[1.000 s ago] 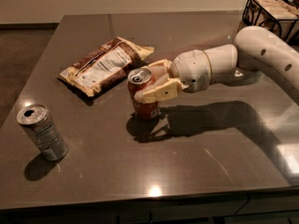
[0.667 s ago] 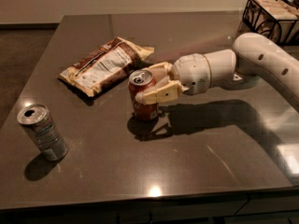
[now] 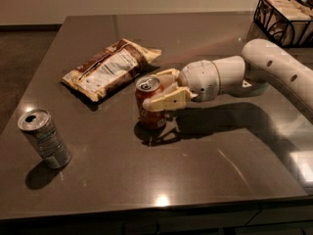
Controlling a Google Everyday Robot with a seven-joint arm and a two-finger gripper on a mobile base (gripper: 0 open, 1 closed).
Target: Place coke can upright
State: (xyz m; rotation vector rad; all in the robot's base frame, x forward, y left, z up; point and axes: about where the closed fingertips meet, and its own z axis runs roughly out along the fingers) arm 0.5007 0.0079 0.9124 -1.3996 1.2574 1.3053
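Note:
The coke can [image 3: 148, 112] is red-orange with a silver top and pull tab. It stands upright near the middle of the dark table [image 3: 210, 170], its base at the tabletop with its shadow right under it. My gripper [image 3: 154, 91] reaches in from the right. One cream finger [image 3: 166, 101] crosses the can's front and the other lies behind its top. The fingers are opening around the can's upper half.
A brown and white snack bag [image 3: 108, 67] lies flat just behind and left of the can. A silver-grey can [image 3: 43, 137] stands tilted near the front left edge. A black wire basket [image 3: 286, 18] sits at the back right corner.
The gripper and the can have barely shifted, perhaps slightly down toward the table. The hold on the can is loosening. The other things have not moved.

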